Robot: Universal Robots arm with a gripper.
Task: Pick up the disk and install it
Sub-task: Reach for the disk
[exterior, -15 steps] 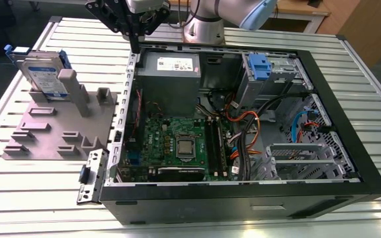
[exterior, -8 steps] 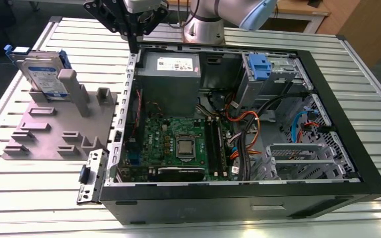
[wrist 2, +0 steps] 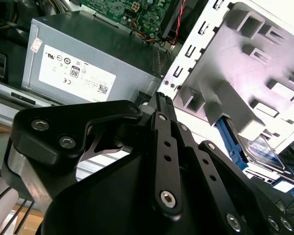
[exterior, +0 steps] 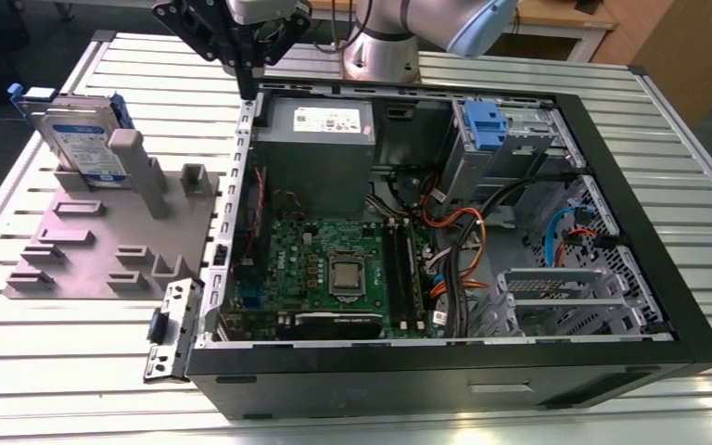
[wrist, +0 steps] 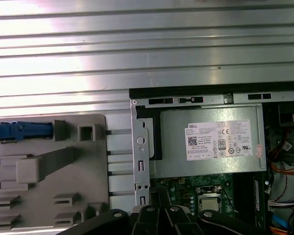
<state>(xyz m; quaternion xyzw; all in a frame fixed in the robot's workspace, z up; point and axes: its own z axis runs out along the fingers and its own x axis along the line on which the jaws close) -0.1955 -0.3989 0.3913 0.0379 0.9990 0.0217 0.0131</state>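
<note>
The disk [exterior: 82, 139] stands at the exterior view's upper left, apart from the gripper [exterior: 247, 90], whose fingers are pressed together.

white printed label [wrist: 220, 139] on grey power supply [wrist: 174, 147], blue-white label [exterior: 94, 153] on disk [exterior: 69, 111]

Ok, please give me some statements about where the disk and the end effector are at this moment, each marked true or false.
1. The disk stands upright in the grey fixture, outside the computer case. True.
2. The end effector holds the disk. False: it is shut on nothing, above the case's edge beside the power supply.
3. The case lies open, and its motherboard is visible. True.
4. The fixture sits at the exterior view's right of the case. False: it sits at the left.
</note>
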